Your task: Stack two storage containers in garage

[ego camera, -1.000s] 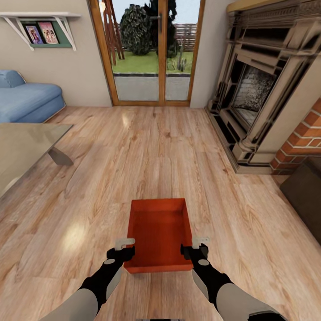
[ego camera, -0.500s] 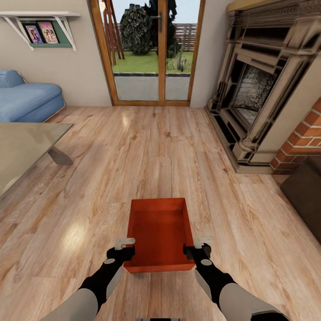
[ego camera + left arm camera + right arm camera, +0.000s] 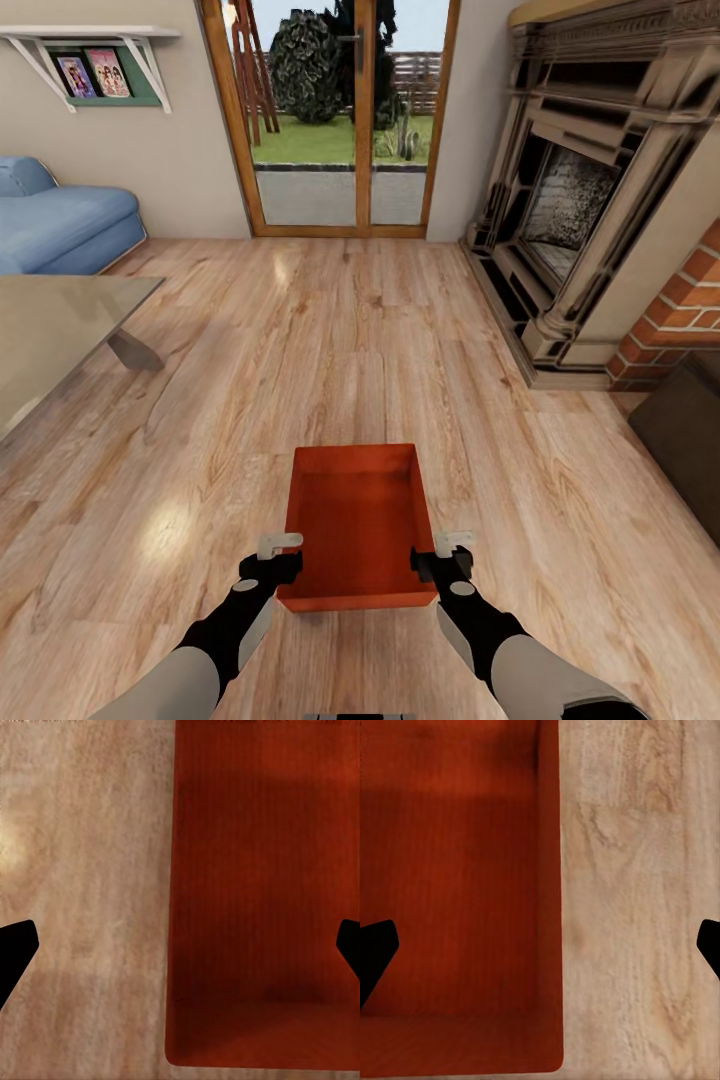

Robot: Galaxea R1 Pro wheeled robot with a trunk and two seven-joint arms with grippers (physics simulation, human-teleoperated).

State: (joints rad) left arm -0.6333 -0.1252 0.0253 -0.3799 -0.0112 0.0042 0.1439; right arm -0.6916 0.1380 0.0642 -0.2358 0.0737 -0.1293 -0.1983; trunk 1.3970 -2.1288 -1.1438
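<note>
One orange-red lidless storage container [image 3: 358,525] rests on the light wood-plank floor [image 3: 330,340] of the living room, just in front of me. My left gripper [image 3: 285,560] is open at the bin's left wall near its front corner. In the left wrist view that wall [image 3: 174,907] runs between the widely spread fingertips [image 3: 16,945]. My right gripper [image 3: 432,558] is open at the right wall, and the right wrist view shows that wall [image 3: 553,907] between its fingertips [image 3: 376,945]. The other container and the garage are out of view.
A glass table [image 3: 60,320] stands at the left with a blue sofa [image 3: 60,225] behind it. Wood-framed glass doors [image 3: 340,120] are straight ahead. The fireplace [image 3: 580,200], its red-brick side [image 3: 680,320] and a dark block [image 3: 690,430] line the right.
My right gripper has shifted slightly outward to the right along the bin's right wall. The left gripper, the container and the camera have stayed put.
</note>
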